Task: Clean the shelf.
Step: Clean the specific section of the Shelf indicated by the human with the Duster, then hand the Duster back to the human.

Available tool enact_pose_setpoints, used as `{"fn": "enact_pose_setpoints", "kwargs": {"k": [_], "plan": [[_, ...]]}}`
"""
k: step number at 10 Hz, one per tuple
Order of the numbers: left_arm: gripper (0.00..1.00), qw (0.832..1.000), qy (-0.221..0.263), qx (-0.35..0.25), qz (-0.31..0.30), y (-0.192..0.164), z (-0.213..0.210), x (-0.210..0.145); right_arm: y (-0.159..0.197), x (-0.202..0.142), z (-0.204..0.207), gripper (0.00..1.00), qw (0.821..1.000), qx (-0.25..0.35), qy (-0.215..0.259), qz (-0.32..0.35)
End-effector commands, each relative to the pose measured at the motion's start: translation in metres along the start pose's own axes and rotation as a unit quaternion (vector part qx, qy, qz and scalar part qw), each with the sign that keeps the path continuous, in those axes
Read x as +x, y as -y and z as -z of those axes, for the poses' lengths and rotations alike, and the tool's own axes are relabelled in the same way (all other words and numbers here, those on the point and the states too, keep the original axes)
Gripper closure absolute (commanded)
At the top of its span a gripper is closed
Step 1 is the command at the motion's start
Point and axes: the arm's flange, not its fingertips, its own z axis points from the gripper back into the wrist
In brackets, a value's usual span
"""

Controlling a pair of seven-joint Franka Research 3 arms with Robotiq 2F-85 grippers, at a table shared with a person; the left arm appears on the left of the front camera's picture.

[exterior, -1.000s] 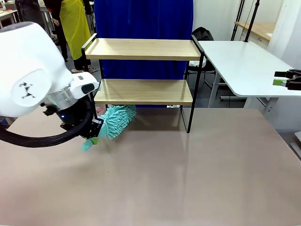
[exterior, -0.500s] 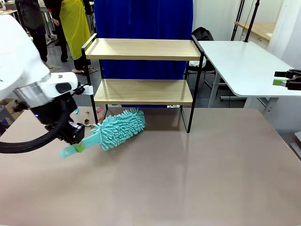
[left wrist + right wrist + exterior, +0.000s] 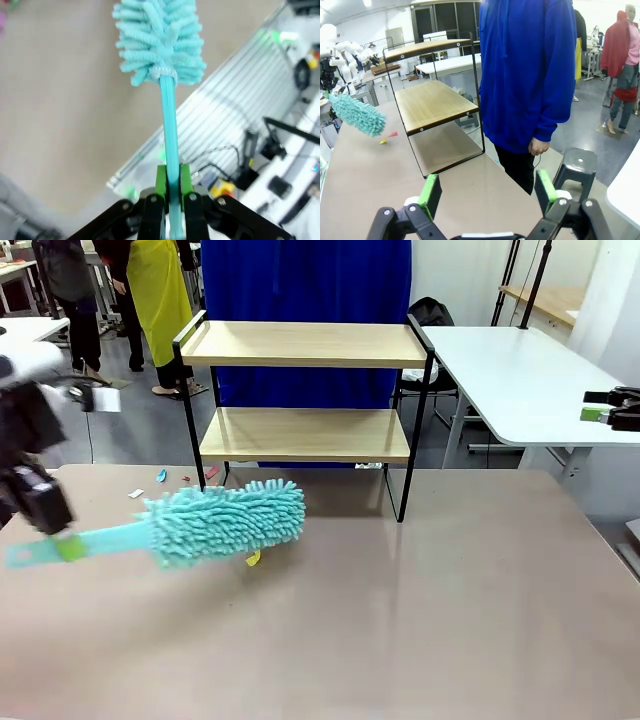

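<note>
one left tool [image 3: 172,205] grips duster [image 3: 225,523]; right tool [image 3: 487,192] gapes toward shelf [image 3: 432,102].

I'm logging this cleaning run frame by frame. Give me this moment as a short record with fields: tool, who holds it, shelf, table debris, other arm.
tool: teal fluffy duster, held roughly level above the table
held by: left gripper, jaws shut on the duster's handle
shelf: two-tier shelf, both boards bare
table debris: small coloured scraps left of the shelf, a yellow scrap under the duster
other arm: right gripper, jaws open, holding nothing
</note>
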Motion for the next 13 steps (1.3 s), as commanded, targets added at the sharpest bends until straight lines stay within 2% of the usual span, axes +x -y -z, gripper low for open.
{"fn": "enact_pose_setpoints", "kwargs": {"k": [1, 3, 6, 7, 8, 13], "plan": [[0.87, 0.997, -0.062, 0.031, 0.024, 0.007, -0.036, -0.021, -0.002, 0.004, 0.002, 0.00, 1.000, 0.002, 0.001, -0.003], [0.87, 0.988, -0.134, 0.069, 0.040, 0.030, -0.060, -0.049, -0.002, 0.004, 0.002, 0.00, 1.000, 0.002, 0.001, -0.003], [0.87, 0.977, -0.187, 0.093, 0.034, 0.052, -0.073, -0.068, -0.002, 0.004, 0.002, 0.00, 1.000, 0.002, 0.001, -0.003], [0.87, 0.980, -0.163, 0.110, 0.039, 0.061, -0.072, -0.066, -0.002, 0.004, 0.002, 0.00, 1.000, 0.002, 0.001, -0.003], [0.87, 0.981, -0.177, 0.079, 0.018, 0.051, -0.069, -0.067, -0.002, 0.004, 0.002, 0.00, 1.000, 0.002, 0.001, -0.003], [0.87, 0.981, -0.177, 0.079, 0.018, 0.051, -0.069, -0.067, -0.002, 0.004, 0.002, 0.00, 1.000, 0.002, 0.001, -0.003]]}}
